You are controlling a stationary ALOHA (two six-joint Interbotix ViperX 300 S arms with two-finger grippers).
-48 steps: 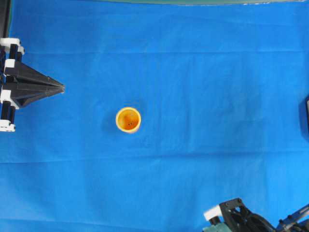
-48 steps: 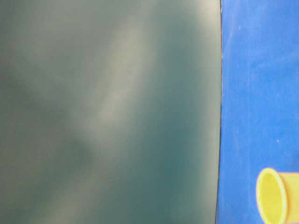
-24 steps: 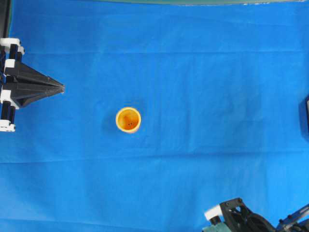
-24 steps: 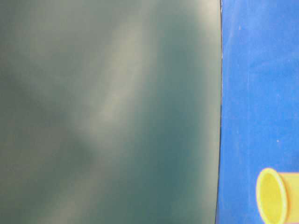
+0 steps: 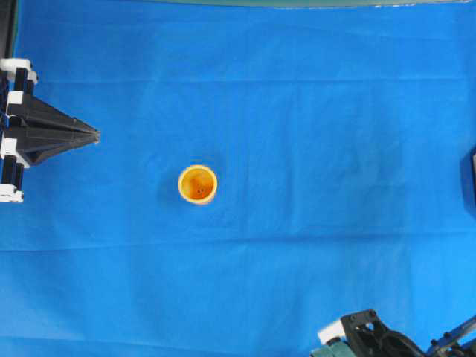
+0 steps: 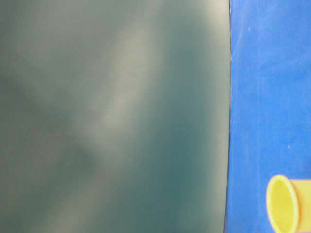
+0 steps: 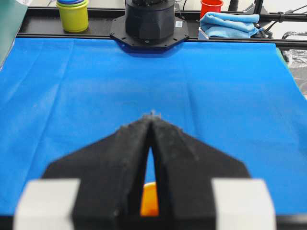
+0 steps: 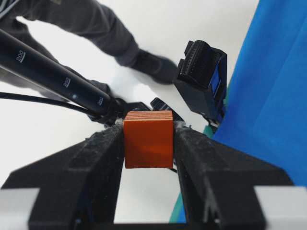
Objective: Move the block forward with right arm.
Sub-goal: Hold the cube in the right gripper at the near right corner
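Note:
The block (image 8: pixel 148 139), a small orange cube, sits clamped between the black fingers of my right gripper (image 8: pixel 148 126), held past the edge of the blue cloth (image 8: pixel 273 96) over the pale floor. In the overhead view only part of the right arm (image 5: pixel 366 339) shows at the bottom right edge; the block is hidden there. My left gripper (image 5: pixel 94 134) rests shut at the left edge, its tips (image 7: pixel 152 116) together and nothing in them.
A yellow-orange cup (image 5: pixel 198 184) stands upright left of centre on the cloth (image 5: pixel 312 149). A dark green surface (image 6: pixel 112 116) blocks most of the table-level view. A black clamp (image 8: pixel 201 76) and a tripod leg (image 8: pixel 53 76) lie beyond the table edge.
The right arm has slipped slightly further toward the bottom right edge of the overhead view. The cup and left gripper have not moved.

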